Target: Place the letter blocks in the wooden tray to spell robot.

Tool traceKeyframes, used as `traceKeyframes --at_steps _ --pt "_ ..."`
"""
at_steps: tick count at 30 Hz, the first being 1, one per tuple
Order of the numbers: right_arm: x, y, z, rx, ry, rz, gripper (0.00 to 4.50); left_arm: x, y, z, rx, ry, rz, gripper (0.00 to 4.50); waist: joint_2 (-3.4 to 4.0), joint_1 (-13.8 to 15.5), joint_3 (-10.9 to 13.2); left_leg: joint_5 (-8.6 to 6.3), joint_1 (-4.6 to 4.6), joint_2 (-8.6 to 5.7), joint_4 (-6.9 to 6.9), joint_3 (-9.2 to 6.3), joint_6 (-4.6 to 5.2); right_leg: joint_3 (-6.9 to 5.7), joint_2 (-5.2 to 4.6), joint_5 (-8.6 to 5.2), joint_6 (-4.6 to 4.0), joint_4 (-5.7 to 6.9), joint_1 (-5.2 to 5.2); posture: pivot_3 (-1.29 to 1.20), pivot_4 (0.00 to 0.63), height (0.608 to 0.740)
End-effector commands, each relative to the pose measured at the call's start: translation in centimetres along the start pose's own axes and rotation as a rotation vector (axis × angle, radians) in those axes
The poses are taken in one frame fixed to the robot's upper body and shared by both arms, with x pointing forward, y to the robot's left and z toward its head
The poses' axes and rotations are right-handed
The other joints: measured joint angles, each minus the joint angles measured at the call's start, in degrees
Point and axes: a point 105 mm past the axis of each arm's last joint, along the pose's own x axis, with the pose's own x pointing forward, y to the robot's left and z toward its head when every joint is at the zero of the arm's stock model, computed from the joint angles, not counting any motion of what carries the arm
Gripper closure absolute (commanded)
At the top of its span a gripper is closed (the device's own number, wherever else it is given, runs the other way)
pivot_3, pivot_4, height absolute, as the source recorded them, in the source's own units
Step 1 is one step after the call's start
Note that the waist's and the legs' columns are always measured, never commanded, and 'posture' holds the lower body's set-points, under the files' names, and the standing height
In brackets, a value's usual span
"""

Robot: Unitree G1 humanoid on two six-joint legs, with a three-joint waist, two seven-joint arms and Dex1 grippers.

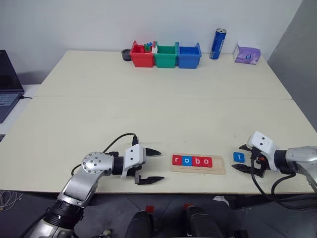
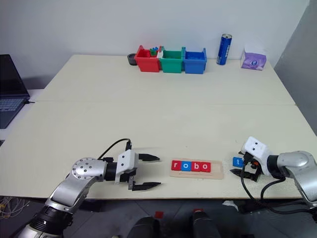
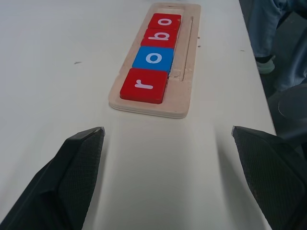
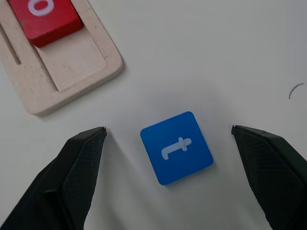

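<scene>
the wooden tray (image 1: 198,164) lies near the front edge of the cream desk (image 1: 163,114), at about 6 o'clock from the desk's middle. four letter blocks sit in it side by side, touching: a red r block (image 1: 177,159), a blue o block (image 1: 186,160), a red b block (image 1: 197,161) and a red o block (image 1: 207,161), reading "robo". the tray's last slot, at its 3 o'clock end, is bare wood. the blue t block (image 1: 238,157) lies flat on the desk just beyond that end, at 3 o'clock from the tray and apart from it.

the left gripper (image 1: 150,165) hovers at 9 o'clock from the tray, pointing toward it, its fingers (image 3: 72,172) spread wide with nothing between them; the r end of the tray lies just ahead of the tips. the right gripper (image 1: 242,157) is at the t block, its fingers (image 4: 72,172) spread wide on either side of the tile without touching it.

along the far edge, at 12 o'clock, stand a red bin (image 1: 141,55), a green bin (image 1: 165,56) and a blue bin (image 1: 189,56) in a row, with a dark round object (image 1: 126,54) just beside the red one. a blue can (image 1: 217,44) stands upright at 1 o'clock, and a purple tissue pack (image 1: 247,53) lies near it. a laptop (image 1: 9,84) sits off the desk's 9 o'clock side.
</scene>
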Motion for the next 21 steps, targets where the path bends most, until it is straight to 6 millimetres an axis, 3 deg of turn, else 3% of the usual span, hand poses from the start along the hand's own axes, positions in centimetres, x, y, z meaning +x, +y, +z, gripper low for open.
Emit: traceKeyframes --at_steps 1,8,11,15,18,21 --pt "-0.3 -0.4 0.2 -0.037 0.011 0.016 0.65 0.1 0.1 1.0 0.038 -0.021 -0.004 0.0 0.0 0.0 0.0 0.0 0.01 0.0 0.0 -0.01 0.0 0.0 0.0 0.0 0.0 0.0 0.0 0.0 0.15 0.74" --pt "-0.5 -0.7 0.6 -0.028 -0.01 0.032 3.06 0.1 0.0 1.0 0.037 -0.019 -0.001 0.0 0.0 0.0 0.0 0.0 0.01 0.0 0.02 -0.02 0.0 0.0 0.0 0.01 0.0 0.03 0.01 0.0 0.15 0.74" --pt "-1.3 -0.2 1.6 -0.058 -0.03 0.065 3.05 0.0 0.0 1.0 0.035 -0.018 0.001 0.0 0.02 0.0 0.0 0.0 0.0 0.01 0.02 -0.03 0.0 0.0 0.0 0.01 0.0 0.03 0.0 0.0 0.15 0.74" --pt "-1.8 2.6 4.2 -0.139 -0.083 0.184 3.05 -0.1 -0.1 0.9 0.032 -0.014 0.001 0.0 0.07 0.0 0.0 0.0 0.02 0.02 0.01 -0.08 0.0 0.0 0.0 0.01 0.0 0.04 0.0 0.0 0.15 0.74" --pt "-1.0 4.1 5.2 -0.177 -0.103 0.226 3.05 0.0 -0.2 1.1 0.034 -0.017 -0.002 0.0 0.06 0.0 0.0 0.0 0.01 0.03 0.02 -0.09 0.0 -0.03 0.01 0.01 0.0 0.04 0.02 0.0 0.15 0.74" --pt "0.0 4.1 5.3 -0.214 -0.089 0.211 3.05 0.2 -0.1 1.2 0.037 -0.02 -0.003 0.0 0.06 0.1 0.0 0.0 0.01 0.02 0.04 -0.08 -0.01 -0.06 0.0 0.01 0.0 0.04 0.02 0.0 0.15 0.74"
